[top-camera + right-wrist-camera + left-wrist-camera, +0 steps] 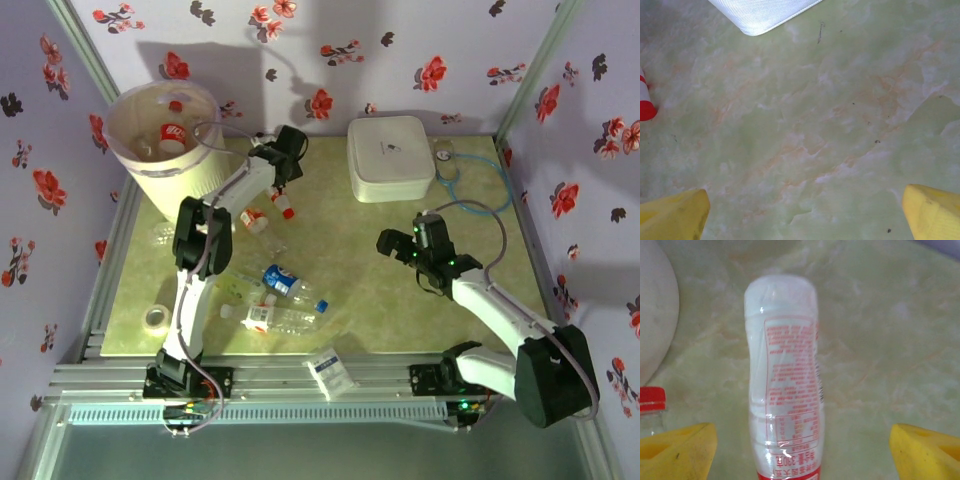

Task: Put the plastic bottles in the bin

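**Surface (pixel 380 300):** you have one, a pale green marbled sheet veined in orange, framed by aluminium rails.

**Room:** lilac walls (pixel 400 40) printed with red and dark flowers close it in on three sides.

**Writing:** the white-bodied bottle with a red-print label (pixel 785 390) carries dense red small print. You cannot read it, apart from what looks like "330" near its lower end. The mark on the flat white rounded-square box (pixel 390 158) is too small to read.

**Counts:**
- One cream-white cylindrical bin (pixel 165 180) stands at the far left corner. At least two bottles are inside it; you can see one red label and one red cap.
- About six clear plastic bottles (pixel 275 318) lie loose on the left half of the surface (two are so transparent that the count is unsure). One is a blue-labelled bottle (pixel 283 280).
- One roll of clear tape (pixel 157 317) lies near the left edge.
- One small white-blue packet (pixel 330 370) sits on the near rail.
- One teal tube (pixel 455 180) lies beside the box.

**Left gripper (pixel 273 175) (pixel 801 430):** it sits just beside the bin. Its jaws are wide, with the white-bodied bottle lying lengthwise between the yellow fingers (pixel 680 450) and clear of both.

**Right gripper (pixel 392 243) (pixel 802 195):** its jaws are spread wide over bare surface and hold nothing. A corner of the box and a red bottle end (pixel 644 107) sit at the edges of its wrist view.
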You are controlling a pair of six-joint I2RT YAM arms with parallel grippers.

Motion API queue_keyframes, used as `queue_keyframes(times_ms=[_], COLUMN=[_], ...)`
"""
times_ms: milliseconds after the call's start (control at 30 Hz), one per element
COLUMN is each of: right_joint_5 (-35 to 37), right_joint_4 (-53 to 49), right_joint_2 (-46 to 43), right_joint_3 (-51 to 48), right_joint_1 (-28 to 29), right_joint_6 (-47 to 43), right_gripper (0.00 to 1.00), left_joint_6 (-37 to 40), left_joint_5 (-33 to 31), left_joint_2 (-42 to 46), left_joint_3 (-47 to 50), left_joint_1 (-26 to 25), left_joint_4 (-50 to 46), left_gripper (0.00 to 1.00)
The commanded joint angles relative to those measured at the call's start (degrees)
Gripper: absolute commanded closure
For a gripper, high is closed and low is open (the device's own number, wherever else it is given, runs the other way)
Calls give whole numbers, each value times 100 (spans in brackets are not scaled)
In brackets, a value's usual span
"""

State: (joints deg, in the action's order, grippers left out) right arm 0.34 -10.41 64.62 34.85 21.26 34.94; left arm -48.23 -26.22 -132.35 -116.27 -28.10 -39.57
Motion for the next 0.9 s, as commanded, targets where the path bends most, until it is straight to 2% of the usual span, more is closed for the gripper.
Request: queue_keyframes(times_ms=[0,333,500,567,867], right_joint_5=[-25,-113,-146,-174,-173], right_joint_4=[70,119,162,141,212], right_joint_2=[-36,16,80,120,201], right_joint_3=[-46,-57,-54,-1,1], right_joint_1=[-23,-25,-22,-23,-24], right_joint_6=[29,37,59,23,88], right_gripper=[1,1,1,1,1], left_joint_6=[-232,-211,-213,-205,159], left_joint_5=[96,232,365,380,398], left_joint_2=[-197,-498,-639,-660,-280], left_joint_3=[166,122,52,52,8], left_joint_1=[54,137,196,203,123], left_joint_4=[-18,20,20,7,15], left_gripper=[13,26,28,32,46])
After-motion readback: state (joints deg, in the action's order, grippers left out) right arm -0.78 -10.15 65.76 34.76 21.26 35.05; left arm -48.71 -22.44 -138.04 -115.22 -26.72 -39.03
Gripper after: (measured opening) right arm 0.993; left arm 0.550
